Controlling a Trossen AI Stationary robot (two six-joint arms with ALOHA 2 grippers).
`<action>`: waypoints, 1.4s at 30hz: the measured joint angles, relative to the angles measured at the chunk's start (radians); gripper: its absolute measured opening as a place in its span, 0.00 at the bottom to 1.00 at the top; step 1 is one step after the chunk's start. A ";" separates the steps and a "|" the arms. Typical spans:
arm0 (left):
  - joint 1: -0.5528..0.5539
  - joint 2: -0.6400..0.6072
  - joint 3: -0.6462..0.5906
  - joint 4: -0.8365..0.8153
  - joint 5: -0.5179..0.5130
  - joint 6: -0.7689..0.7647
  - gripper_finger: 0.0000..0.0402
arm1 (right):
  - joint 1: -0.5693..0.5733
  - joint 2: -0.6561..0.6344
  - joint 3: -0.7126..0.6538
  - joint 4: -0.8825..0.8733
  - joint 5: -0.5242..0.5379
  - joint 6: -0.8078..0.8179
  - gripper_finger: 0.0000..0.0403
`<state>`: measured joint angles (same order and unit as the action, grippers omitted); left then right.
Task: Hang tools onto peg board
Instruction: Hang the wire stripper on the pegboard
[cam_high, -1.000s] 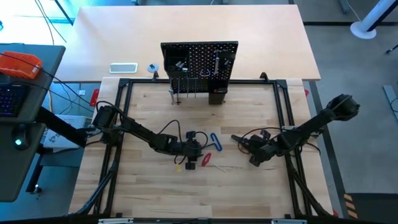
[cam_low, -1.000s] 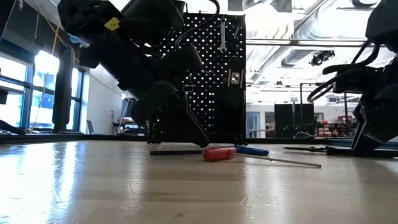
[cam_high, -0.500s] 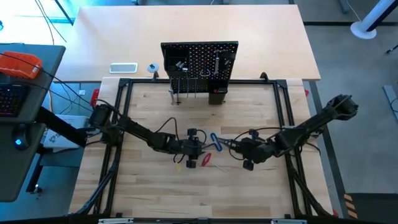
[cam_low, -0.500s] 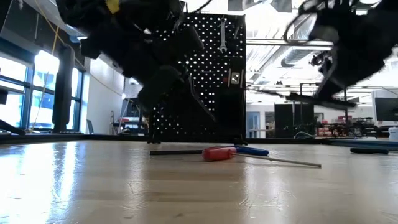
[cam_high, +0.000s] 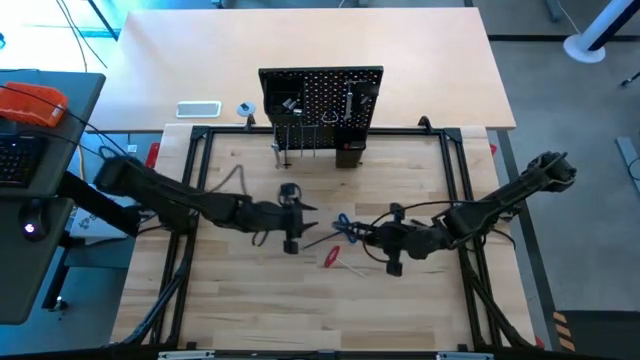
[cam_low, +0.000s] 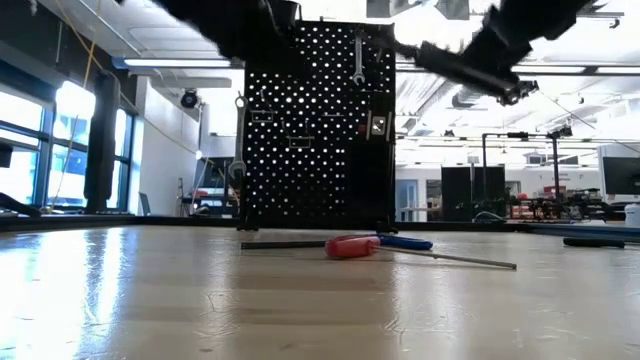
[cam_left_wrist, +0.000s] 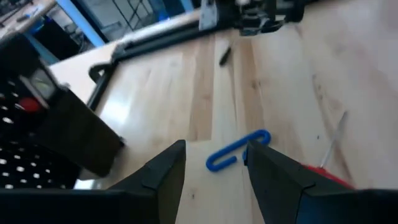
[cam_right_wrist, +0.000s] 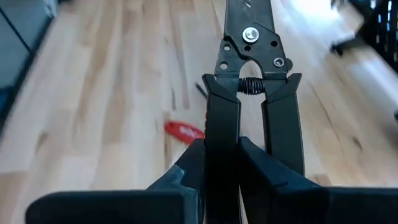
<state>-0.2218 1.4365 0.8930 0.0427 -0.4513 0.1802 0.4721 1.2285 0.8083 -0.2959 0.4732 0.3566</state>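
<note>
High view: we see the peg board (cam_high: 321, 103) standing upright at the middle of the surface's (cam_high: 250, 310) far edge, with tools hung on its face. The left hand (cam_high: 303, 222) sits near the centre of the surface, raised, its fingers parted and nothing between them. The right hand (cam_high: 366, 236) lies just right of centre and grips a pair of black pliers (cam_high: 352, 232) whose nose points toward the left hand. Between the two hands lie a blue-handled hex key (cam_high: 343, 224) and, just nearer the front edge, a red-handled screwdriver (cam_high: 332, 256).

Low view: we find the peg board (cam_low: 318, 125) behind the two loose tools, a silver wrench (cam_low: 359, 56) hanging near its top. The screwdriver (cam_low: 352, 247) rests flat on the surface, its thin shaft running to the right; the hex key (cam_low: 404, 242) lies just behind it. The pliers (cam_low: 462, 66) are held high above the surface.

Left wrist view: we look past the left hand's two parted fingers (cam_left_wrist: 163, 176), which hold nothing, down onto the hex key (cam_left_wrist: 237, 149) lying on the surface below them.

Right wrist view: we see the right hand's fingers (cam_right_wrist: 194, 167) clamped on one handle of the pliers (cam_right_wrist: 252, 46), and the screwdriver's red handle (cam_right_wrist: 184, 130) on the surface beyond.
</note>
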 joint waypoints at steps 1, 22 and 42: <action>0.000 -0.031 -0.007 -0.003 0.007 0.000 0.41 | 0.000 0.000 0.006 0.015 0.000 -0.017 0.13; -0.065 -0.712 -0.377 0.275 0.215 -0.190 0.41 | 0.002 0.000 0.031 0.149 0.032 -0.227 0.13; -0.064 -0.621 -0.457 0.378 0.214 -0.458 0.41 | -0.003 0.012 0.031 0.227 0.086 -0.439 0.13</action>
<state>-0.2859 0.8150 0.4362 0.4209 -0.2371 -0.2783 0.4694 1.2405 0.8394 -0.0692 0.5589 -0.0826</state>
